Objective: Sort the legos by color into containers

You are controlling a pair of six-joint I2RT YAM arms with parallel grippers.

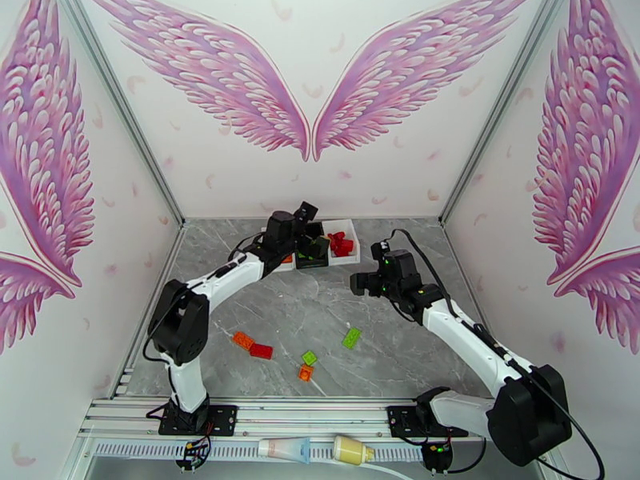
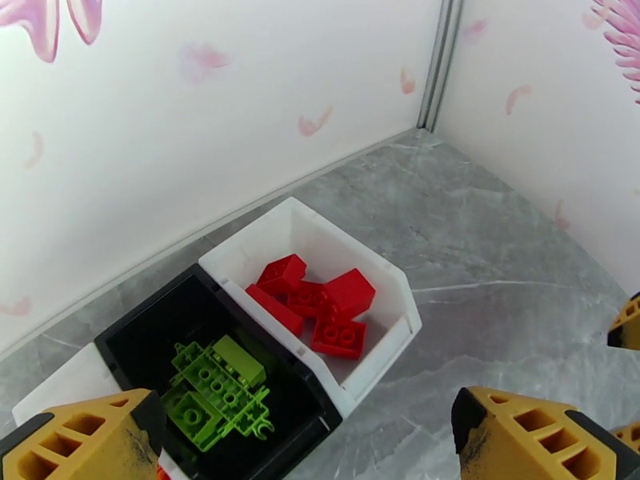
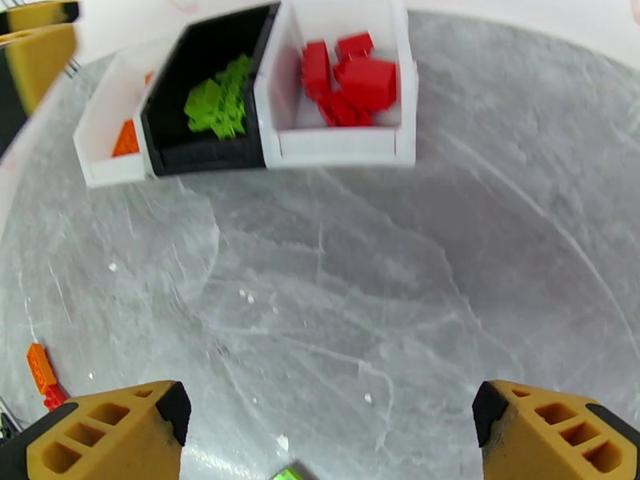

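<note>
Table (image 1: 320, 314): grey marbled top, closed in by white walls (image 1: 320, 186) painted with pink wings.
Left arm (image 1: 216, 283): stretches to the far edge, wrist over the containers.
Right arm (image 1: 464, 338): bent inward, wrist above bare table near the row's right end.
Containers (image 3: 336, 146): three open boxes joined in a row by the far wall, white, black, white.
Left gripper (image 2: 308, 418): above the black middle box (image 2: 136, 330), fingers spread wide, nothing between them.
Right gripper (image 3: 330, 410): over bare table, facing the row, fingers spread wide, empty.
Red legos (image 2: 320, 302): heaped in the right white box (image 2: 400, 314).
Green legos (image 2: 216, 386): piled in the black middle box.
Orange lego (image 3: 126, 139): in the left white box (image 3: 100, 146).
Loose legos: five on the table's near half. Orange (image 1: 243, 340) and red (image 1: 261, 351) lie side by side at left, green (image 1: 309, 358) lies just beside orange (image 1: 306, 373), and another green (image 1: 351, 338) lies apart.
</note>
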